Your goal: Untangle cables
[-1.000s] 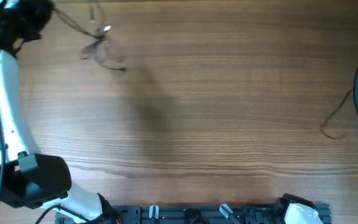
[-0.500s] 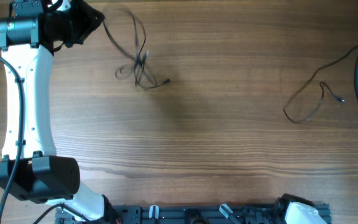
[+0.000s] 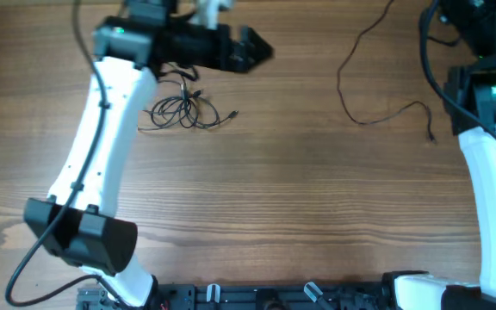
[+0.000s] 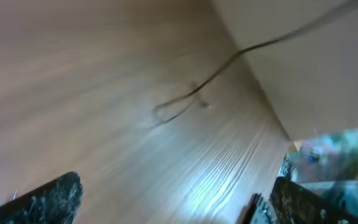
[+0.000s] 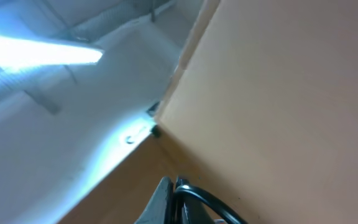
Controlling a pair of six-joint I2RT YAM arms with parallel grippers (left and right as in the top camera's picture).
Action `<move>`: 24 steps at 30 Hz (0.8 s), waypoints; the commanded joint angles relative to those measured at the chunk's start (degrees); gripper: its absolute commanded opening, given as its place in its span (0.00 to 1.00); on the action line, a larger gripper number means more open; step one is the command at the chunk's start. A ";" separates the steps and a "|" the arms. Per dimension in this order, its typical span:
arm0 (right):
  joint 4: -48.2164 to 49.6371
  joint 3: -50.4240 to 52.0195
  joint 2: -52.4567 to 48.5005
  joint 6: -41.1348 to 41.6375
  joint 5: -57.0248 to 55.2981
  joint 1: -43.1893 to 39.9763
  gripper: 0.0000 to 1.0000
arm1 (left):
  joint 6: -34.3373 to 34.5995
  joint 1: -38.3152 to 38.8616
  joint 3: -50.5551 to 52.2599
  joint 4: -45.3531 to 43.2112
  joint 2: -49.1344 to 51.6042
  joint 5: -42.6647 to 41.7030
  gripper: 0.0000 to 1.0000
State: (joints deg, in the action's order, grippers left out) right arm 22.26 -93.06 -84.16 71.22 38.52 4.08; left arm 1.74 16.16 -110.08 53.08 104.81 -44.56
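A knotted bundle of thin black cables (image 3: 182,109) lies on the wooden table (image 3: 257,198) at the back left, under my left arm. My left gripper (image 3: 261,48) hovers to the right of it and is open; the left wrist view shows its fingers (image 4: 48,199) wide apart with table and a thin cable strand in view between them. One loose cable strand (image 3: 351,82) loops across the back right and runs off the far edge; it also shows blurred as a cable strand (image 4: 229,59). My right gripper (image 5: 174,179) is shut, with a black cable (image 5: 210,204) coming out from between its fingers.
The right arm (image 3: 489,164) stands along the right edge, with a thick black arm cable (image 3: 426,52) beside it. The left arm's base (image 3: 80,237) sits at the front left. A rail (image 3: 265,297) runs along the front edge.
My left gripper has opened and swung right from the far left corner, leaving the bundle on the table. The loose strand has been drawn left and toward the back, and the right arm has come into view.
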 commanded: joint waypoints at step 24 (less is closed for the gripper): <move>15.13 -0.85 0.04 18.84 1.05 5.42 0.04 | -1.75 15.65 -0.50 -25.77 3.30 -2.05 0.04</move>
State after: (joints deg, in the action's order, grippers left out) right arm 37.89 -93.06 -84.31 91.48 39.22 9.37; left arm -1.83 34.44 -110.10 27.59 107.37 -48.53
